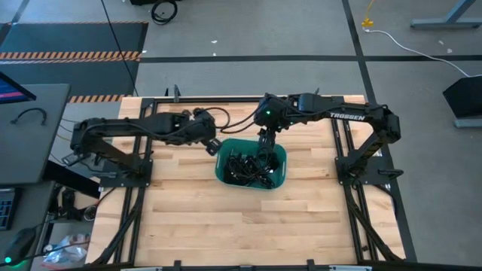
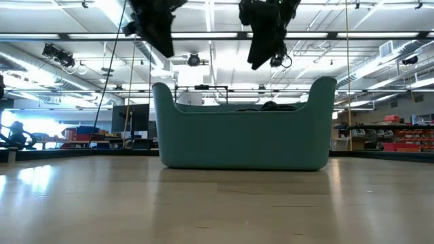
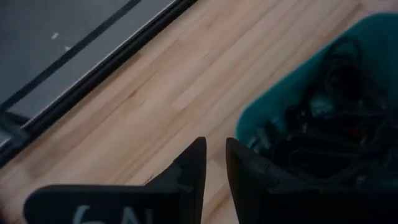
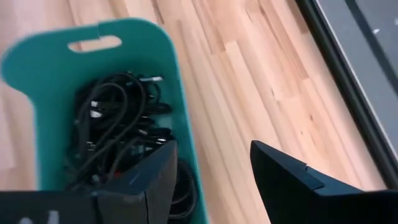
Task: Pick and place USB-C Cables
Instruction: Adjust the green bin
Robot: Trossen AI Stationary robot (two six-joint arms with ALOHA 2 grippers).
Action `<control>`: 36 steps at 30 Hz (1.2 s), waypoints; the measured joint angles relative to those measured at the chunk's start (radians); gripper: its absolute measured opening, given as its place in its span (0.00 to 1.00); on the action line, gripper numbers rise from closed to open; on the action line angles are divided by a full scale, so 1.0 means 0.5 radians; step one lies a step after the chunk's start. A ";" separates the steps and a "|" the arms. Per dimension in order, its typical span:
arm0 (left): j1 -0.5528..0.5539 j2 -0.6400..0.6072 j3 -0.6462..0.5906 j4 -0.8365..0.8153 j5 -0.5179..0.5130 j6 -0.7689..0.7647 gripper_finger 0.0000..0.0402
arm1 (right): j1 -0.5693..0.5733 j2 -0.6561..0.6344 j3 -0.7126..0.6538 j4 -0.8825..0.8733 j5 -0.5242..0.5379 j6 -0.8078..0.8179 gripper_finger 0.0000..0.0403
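1. Table: pale wooden planks, lying under both arms and carrying the tub near its middle.
2. Tub: teal plastic with a slot handle at one end, sitting directly below the right end effector and just beside the left end effector.
3. Right end effector: fingers spread wide with nothing between them, hanging over the tub's rim; one finger is above the cables, the other above bare table just outside the tub wall.
4. Left end effector: fingers drawn narrow with only a slim gap and nothing gripped, poised above the table just outside the tub's end wall.
5. Cables: a tangle of thin black cords heaped inside the tub, beneath the right end effector and apart from both sets of fingers.
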 joint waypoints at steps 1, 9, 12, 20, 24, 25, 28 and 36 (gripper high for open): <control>0.000 -0.027 0.000 -0.064 -0.007 0.001 0.17 | 0.000 0.000 0.039 -0.038 -0.017 0.023 0.52; 0.000 -0.172 0.000 -0.695 -0.077 -0.144 0.17 | 0.007 -0.003 0.324 -0.561 -0.142 0.248 0.50; 0.000 -0.181 -0.001 -0.903 -0.084 -0.263 0.17 | 0.045 -0.005 0.350 -0.769 -0.147 0.374 0.43; -0.062 -0.186 -0.001 -1.089 -0.085 -0.305 0.10 | 0.346 -0.008 0.350 -1.002 -0.024 0.679 0.04; -0.107 -0.186 -0.001 -1.085 -0.081 -0.212 0.04 | 0.574 -0.008 0.350 -1.011 0.118 0.908 0.02; -0.114 -0.186 -0.001 -1.085 -0.071 -0.186 0.02 | 0.631 -0.008 0.350 -1.022 0.154 0.982 0.01; -0.133 -0.187 -0.037 -1.076 -0.037 -0.164 0.01 | 0.797 -0.008 0.350 -1.082 0.276 1.237 0.01; -0.134 -0.265 -0.617 -0.739 0.292 -0.154 0.01 | 1.112 -0.014 0.129 -1.134 0.390 1.822 0.00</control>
